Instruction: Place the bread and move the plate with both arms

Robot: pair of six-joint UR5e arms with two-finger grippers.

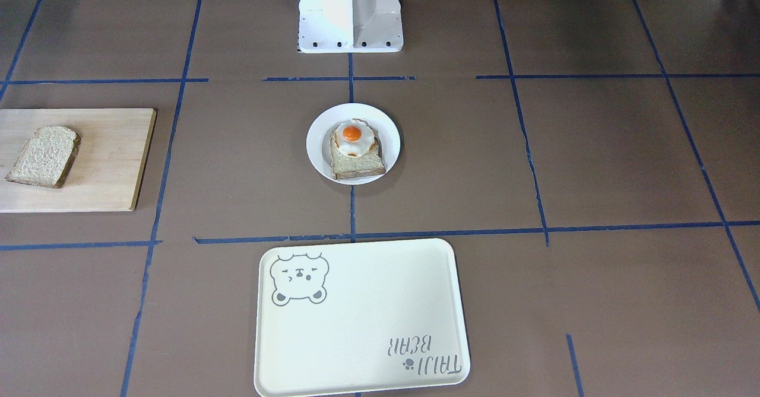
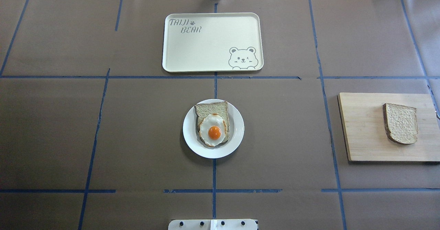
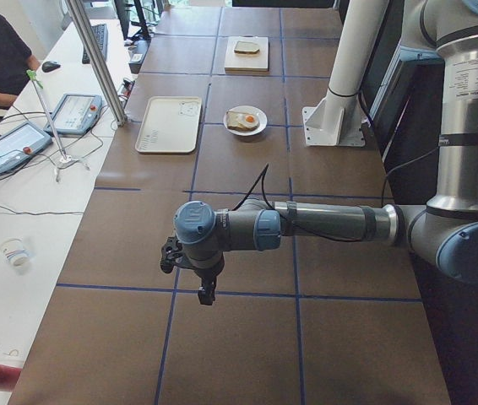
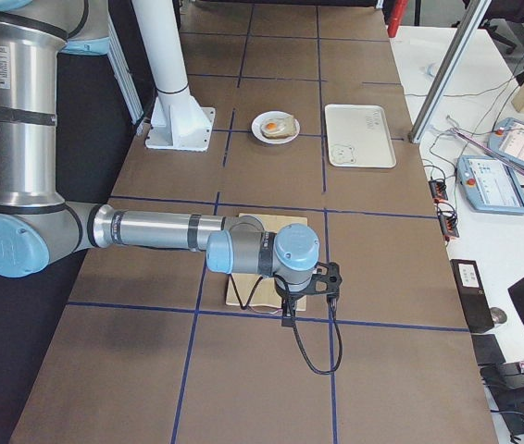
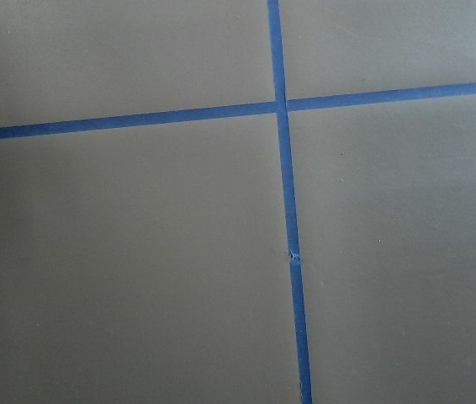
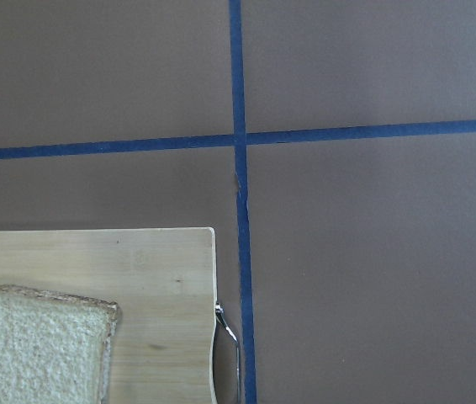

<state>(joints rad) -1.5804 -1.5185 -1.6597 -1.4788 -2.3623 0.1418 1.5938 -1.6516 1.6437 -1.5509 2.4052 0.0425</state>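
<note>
The plain bread slice [image 2: 400,123] lies on a wooden board [image 2: 361,130] on the robot's right; it also shows in the front view [image 1: 43,156] and the right wrist view [image 6: 44,349]. The white plate [image 2: 237,130] sits mid-table [image 1: 317,142] and bears an egg-topped slice [image 2: 213,128]. My left gripper [image 3: 208,294] hangs over bare table far out to the left. My right gripper [image 4: 287,317] hangs near the board's outer end, apart from the bread. I cannot tell whether either is open or shut.
A cream tray with a bear drawing [image 2: 206,47] lies beyond the plate on the far side from the robot. The white pedestal base [image 1: 350,11] stands behind the plate. Blue tape lines [image 5: 284,210] cross the brown table. A thin metal piece [image 6: 230,337] lies at the board's edge.
</note>
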